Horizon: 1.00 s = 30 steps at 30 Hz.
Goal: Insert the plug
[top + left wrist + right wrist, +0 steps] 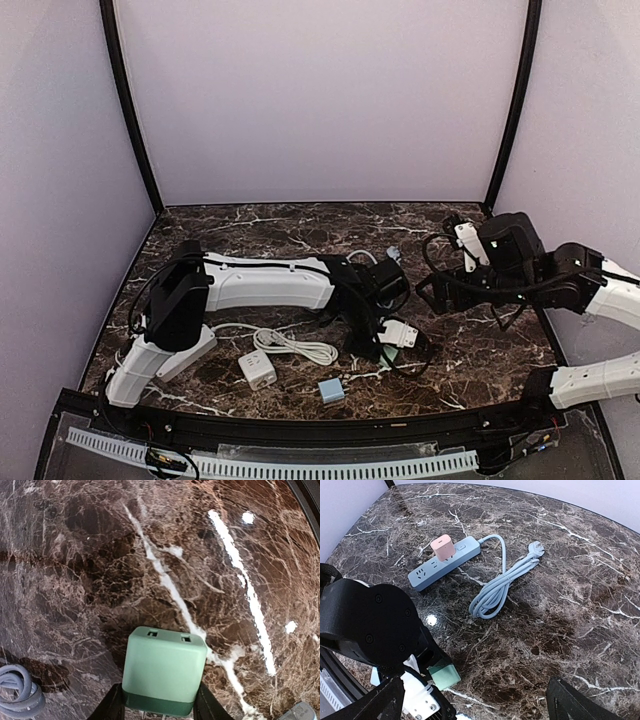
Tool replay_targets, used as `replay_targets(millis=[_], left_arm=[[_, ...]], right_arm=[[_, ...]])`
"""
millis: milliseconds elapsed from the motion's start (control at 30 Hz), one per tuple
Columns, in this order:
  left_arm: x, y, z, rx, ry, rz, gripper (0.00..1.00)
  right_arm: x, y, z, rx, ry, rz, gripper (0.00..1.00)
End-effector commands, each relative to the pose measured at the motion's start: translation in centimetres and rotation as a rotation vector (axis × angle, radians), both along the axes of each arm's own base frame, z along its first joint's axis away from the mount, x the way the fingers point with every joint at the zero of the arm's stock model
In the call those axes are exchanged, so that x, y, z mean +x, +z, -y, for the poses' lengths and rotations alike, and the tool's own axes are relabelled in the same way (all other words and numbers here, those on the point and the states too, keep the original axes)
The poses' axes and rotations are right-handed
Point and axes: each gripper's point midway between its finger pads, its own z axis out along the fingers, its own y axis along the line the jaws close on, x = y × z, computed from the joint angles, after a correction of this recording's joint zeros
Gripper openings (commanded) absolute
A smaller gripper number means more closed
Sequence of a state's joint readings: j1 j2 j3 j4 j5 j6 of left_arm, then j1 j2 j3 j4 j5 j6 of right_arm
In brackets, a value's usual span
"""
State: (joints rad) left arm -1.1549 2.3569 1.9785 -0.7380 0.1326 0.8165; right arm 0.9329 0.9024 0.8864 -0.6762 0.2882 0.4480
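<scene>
Green plug (164, 670) clamped at its dark base between the fingers (111, 706) of the left gripper (161, 704) — low over the bench (75, 555).
Right gripper (475, 705) fingers spread wide, nothing held. Plug to be carried to the blue power strip (445, 562), prongs squared over a free socket (422, 573) beside the pink plug (442, 547), then pressed straight in. Prongs cut off at frame edge — facing unclear; strip largely hidden behind the left arm (270, 282) in the top view.
</scene>
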Motion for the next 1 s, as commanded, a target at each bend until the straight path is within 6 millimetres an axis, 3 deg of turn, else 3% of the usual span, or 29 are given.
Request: replay_targets(millis=[0,267,567,667,767,967], left_arm=[[1.8,1.7,-0.4,-0.031,0.138,0.031,0.01],[4.4,4.7,-0.9,-0.127,0.263,0.049,0.01],[7.4,10.8,-1.6,-0.346,0.434,0.075,0.01],[8.0,11.9,-2.0,-0.397,0.48,0.091,0.01],[9.3,14.3,-2.3,-0.486,0.554,0.128,0.01],[11.5,17.2,-3.3,-0.595,0.662,0.18,0.01]], right_arm=[[0.9,1.4,-0.2,0.016,-0.028,0.03,0.99],[2.0,3.7,-1.0,0.016,-0.033,0.065,0.99],[3.8,7.2,-2.0,0.037,-0.069,0.122,0.99],[4.6,8.1,-2.2,0.062,-0.101,0.12,0.99],[5.7,8.7,-2.2,0.107,-0.136,0.092,0.99],[7.4,9.0,-2.6,0.246,-0.165,-0.032,0.99]])
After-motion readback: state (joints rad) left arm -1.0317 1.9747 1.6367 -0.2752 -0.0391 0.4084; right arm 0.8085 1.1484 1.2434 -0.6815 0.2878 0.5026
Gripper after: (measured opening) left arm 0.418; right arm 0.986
